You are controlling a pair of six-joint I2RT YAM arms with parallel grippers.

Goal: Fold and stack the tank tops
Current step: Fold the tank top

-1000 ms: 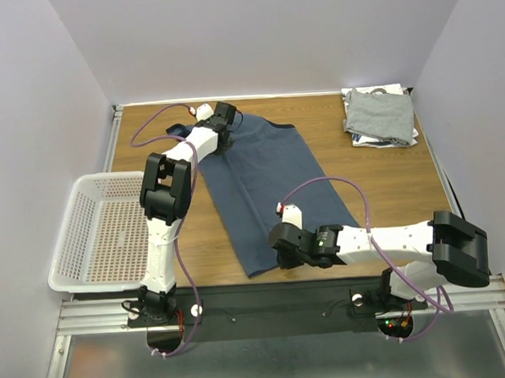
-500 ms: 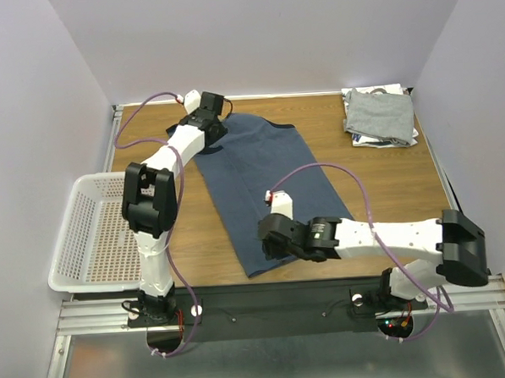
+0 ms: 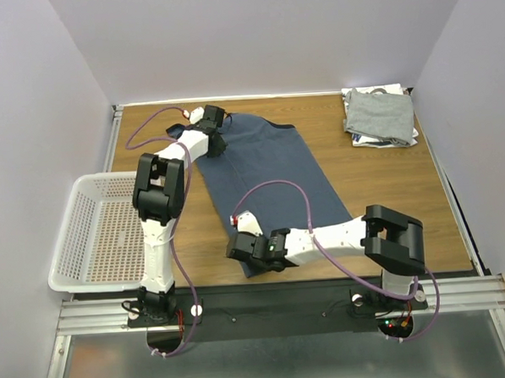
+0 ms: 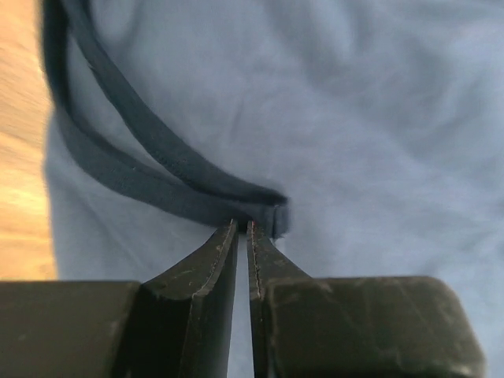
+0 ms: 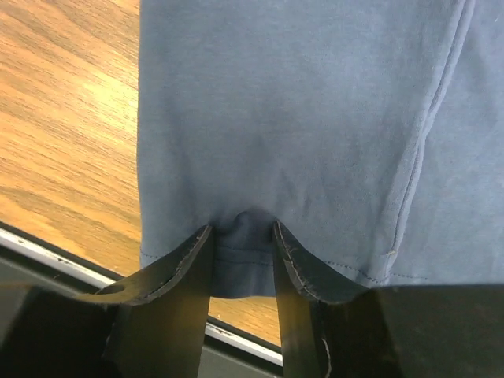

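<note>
The slate-blue tank top [image 3: 268, 171] lies spread flat on the wooden table, hem towards me. My left gripper [image 3: 215, 137] is at its far left shoulder. In the left wrist view the gripper [image 4: 242, 224] is shut, its tips pinching the dark navy trim [image 4: 157, 169] of the strap. My right gripper [image 3: 241, 250] is at the near left corner of the hem. In the right wrist view it [image 5: 242, 228] is part open, its fingers either side of a puckered bit of the hem [image 5: 240, 260] of the blue cloth [image 5: 299, 102]. No lettering shows.
A folded light grey and white stack of tank tops [image 3: 380, 119] lies at the back right corner. The white mesh basket [image 3: 98, 235] hangs off the table's left side. The metal rail [image 3: 275, 302] at the near edge is just in front of the hem.
My right gripper has slid left along the hem to its near left corner, and the arm has folded. My left gripper has shifted slightly around the far left strap.
</note>
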